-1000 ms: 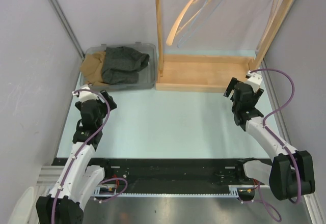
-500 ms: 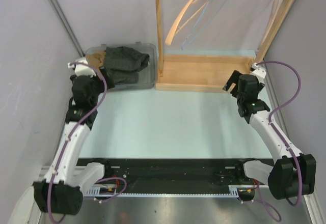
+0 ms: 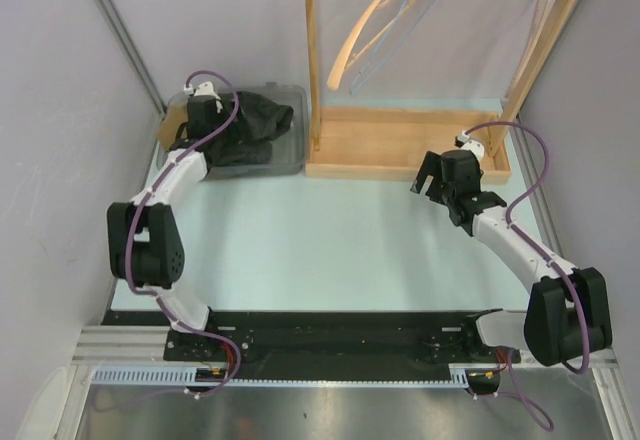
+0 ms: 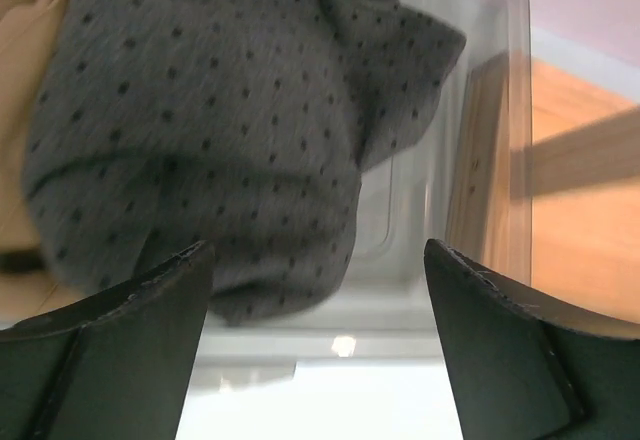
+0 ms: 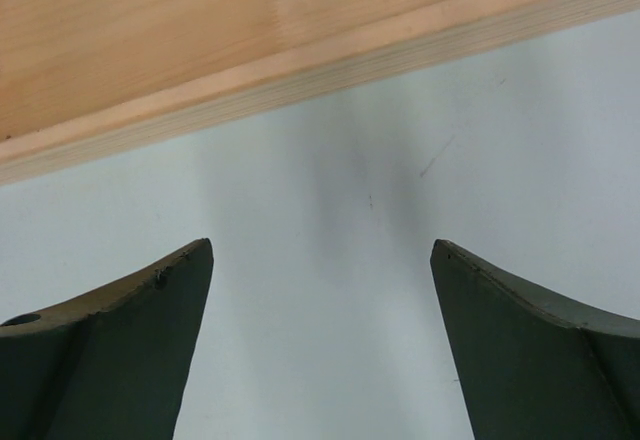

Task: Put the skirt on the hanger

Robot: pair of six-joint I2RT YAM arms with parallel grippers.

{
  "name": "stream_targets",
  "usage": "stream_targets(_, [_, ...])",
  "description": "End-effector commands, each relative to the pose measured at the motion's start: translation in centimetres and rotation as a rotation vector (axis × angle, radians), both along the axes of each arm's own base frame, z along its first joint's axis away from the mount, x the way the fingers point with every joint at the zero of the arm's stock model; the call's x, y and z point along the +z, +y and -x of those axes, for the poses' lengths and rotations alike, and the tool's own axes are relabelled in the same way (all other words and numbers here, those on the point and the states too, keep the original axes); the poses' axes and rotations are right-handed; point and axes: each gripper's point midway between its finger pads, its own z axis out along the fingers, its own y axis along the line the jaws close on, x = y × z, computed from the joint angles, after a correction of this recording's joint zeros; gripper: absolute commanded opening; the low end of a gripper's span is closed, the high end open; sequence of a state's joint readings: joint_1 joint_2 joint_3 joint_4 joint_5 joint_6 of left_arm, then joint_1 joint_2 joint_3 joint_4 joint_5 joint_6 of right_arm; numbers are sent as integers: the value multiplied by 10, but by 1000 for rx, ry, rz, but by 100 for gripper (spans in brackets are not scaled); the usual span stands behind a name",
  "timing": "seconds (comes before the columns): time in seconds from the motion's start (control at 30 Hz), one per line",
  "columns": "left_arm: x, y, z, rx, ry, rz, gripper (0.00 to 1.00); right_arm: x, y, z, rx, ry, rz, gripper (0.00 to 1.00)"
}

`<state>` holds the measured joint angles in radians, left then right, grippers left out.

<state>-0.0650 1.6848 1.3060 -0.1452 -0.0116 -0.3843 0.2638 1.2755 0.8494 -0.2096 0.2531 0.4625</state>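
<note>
The pale worktop (image 3: 330,250) fills most of your top view. The wooden rack (image 3: 400,145) stands at its far edge, right of centre, its flat base resting on the surface. Just left of that base sits a clear plastic bin (image 3: 297,130), almost touching the rack.

The skirt (image 3: 255,125), dark grey with small black dots, lies bunched inside the bin and fills its right side. One fold is pushed up against the bin's clear wall. A tan garment (image 4: 30,20) lies in the bin beside it, to the left.

The hanger (image 3: 385,25) hangs from the top of the rack, tilted, well apart from the skirt.

Your left arm reaches into the bin. The left fingers (image 3: 203,122) are spread wide and hover over the skirt. The wrist view shows cloth between and beyond them, but whether they touch it you cannot tell; nothing is pinched.

The right fingers (image 3: 432,182) are spread wide too, with nothing between them. They hang over bare worktop, just beside the front edge of the rack's base.
</note>
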Motion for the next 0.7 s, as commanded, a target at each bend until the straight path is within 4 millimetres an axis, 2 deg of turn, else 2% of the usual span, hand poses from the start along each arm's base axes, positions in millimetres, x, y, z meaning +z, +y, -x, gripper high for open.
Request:
stream_targets(0.0, [26, -5, -45, 25, -126, 86, 87, 15, 8, -10, -1, -35, -23, 95])
stream_targets(0.03, [24, -4, -51, 36, -133, 99, 87, 14, 7, -11, -2, -35, -16, 95])
stream_targets(0.07, [10, -3, -56, 45, -108, 102, 87, 13, 8, -13, -1, -29, -11, 95])
stream_targets(0.1, [5, -3, -59, 50, -98, 108, 85, 13, 7, -15, -3, -27, -2, 95])
stream_targets(0.13, [9, -2, -65, 55, -110, 113, 84, 12, 5, -16, -14, -22, 8, 95])
stream_targets(0.2, [-6, -2, -72, 58, -83, 114, 82, 11, 4, -19, -18, -12, 22, 95])
stream_targets(0.23, [-5, 3, -77, 85, -88, 101, 82, 11, 3, -22, -25, -11, 28, 95])
stream_targets(0.5, [-36, 8, -92, 127, -25, 98, 80, 0, 2, -34, -46, 34, 51, 93])
stream_targets(0.53, [-31, 7, -98, 125, -37, 100, 79, -4, 1, -35, -48, 46, 57, 93])
stream_targets(0.57, [-37, 7, -100, 125, -25, 100, 77, -3, 2, -36, -50, 45, 58, 93])
stream_targets(0.67, [-39, 5, -106, 115, -25, 106, 63, -4, 3, -40, -52, 53, 62, 92])
